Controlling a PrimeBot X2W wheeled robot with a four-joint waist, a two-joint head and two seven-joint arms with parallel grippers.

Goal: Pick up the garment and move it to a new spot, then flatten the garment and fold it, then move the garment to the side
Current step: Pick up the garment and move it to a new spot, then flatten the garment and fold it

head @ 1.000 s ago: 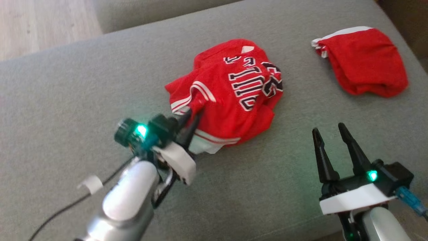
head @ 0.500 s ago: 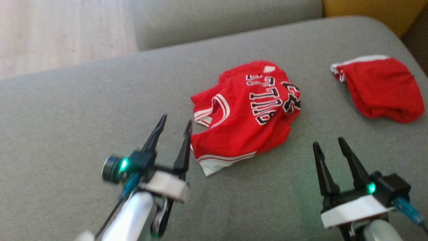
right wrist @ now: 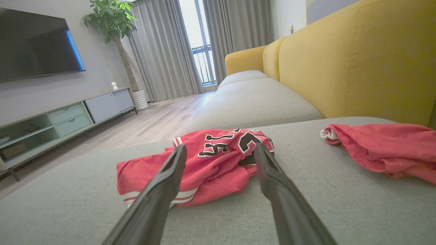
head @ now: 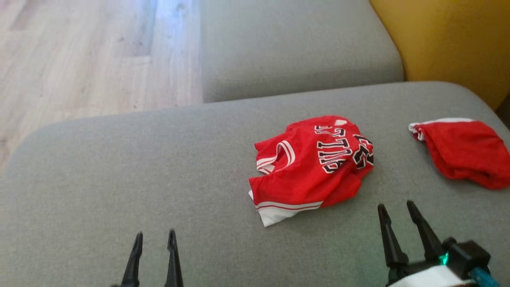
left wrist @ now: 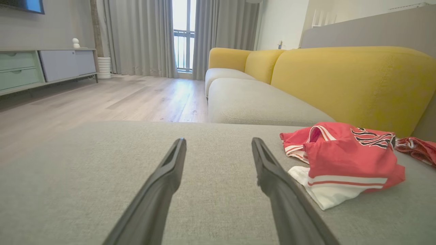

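Observation:
The garment (head: 314,163) is a red jersey with white trim and black lettering, lying crumpled on the grey cushion (head: 119,167), right of centre. My left gripper (head: 155,235) is open and empty at the bottom edge, well apart from the jersey on its near left. My right gripper (head: 396,206) is also open and empty, just near-right of the jersey without touching it. In the left wrist view the open left gripper (left wrist: 218,141) points past the garment (left wrist: 344,156), which lies to the right. In the right wrist view the right gripper (right wrist: 220,147) frames the garment (right wrist: 211,160).
A second red cloth (head: 466,155) lies bunched at the cushion's right edge. A further grey seat (head: 295,44) and a yellow sofa back (head: 446,40) stand behind. Wooden floor (head: 79,52) lies beyond the cushion's far left edge.
My left gripper has let go of the jersey's edge, opened and drawn back to the lower left. The jersey has settled on the cushion. The head camera has tilted upward.

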